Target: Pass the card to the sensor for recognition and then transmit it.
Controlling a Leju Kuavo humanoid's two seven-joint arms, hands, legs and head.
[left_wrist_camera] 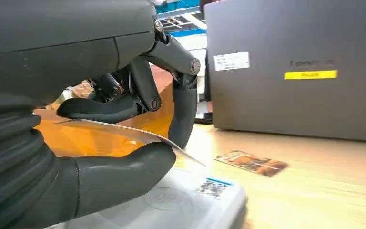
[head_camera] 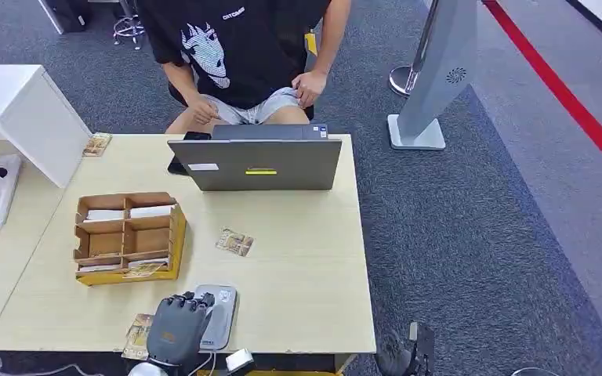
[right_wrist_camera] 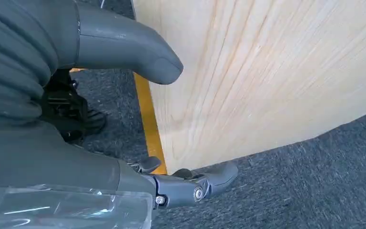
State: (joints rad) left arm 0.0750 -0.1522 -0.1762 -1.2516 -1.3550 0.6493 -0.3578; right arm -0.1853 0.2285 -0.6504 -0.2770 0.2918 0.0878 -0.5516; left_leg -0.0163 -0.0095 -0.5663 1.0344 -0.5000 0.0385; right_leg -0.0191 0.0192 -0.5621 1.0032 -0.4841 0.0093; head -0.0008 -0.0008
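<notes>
Your robot's left hand [left_wrist_camera: 100, 119] pinches a card [left_wrist_camera: 124, 131] between thumb and dark fingers [left_wrist_camera: 95, 109], holding it flat and just above the grey sensor [left_wrist_camera: 186, 200] at the near edge of the desk [head_camera: 306, 258]. Judging by that low, level hold, you are presenting the card's face to the reader so it can register before it is passed on.

The card itself looks thin and stiff, seen nearly edge-on from the wrist, its free corner jutting past the thumb; its printed side cannot be made out.

A second, picture-printed card [head_camera: 234, 242] lies loose on the desk beyond the sensor, well apart from it, and another [head_camera: 138, 335] sits just beside the hand at the desk's edge. To the left stands a cardboard organiser [head_camera: 125, 235] with more cards in its compartments, presumably your supply.

Across the desk a grey laptop [head_camera: 259, 163] is open toward a seated person [head_camera: 243, 55], the likely recipient.

Your right hand [right_wrist_camera: 124, 143] hangs beside the desk over the carpet, fingers loosely apart, holding nothing.
</notes>
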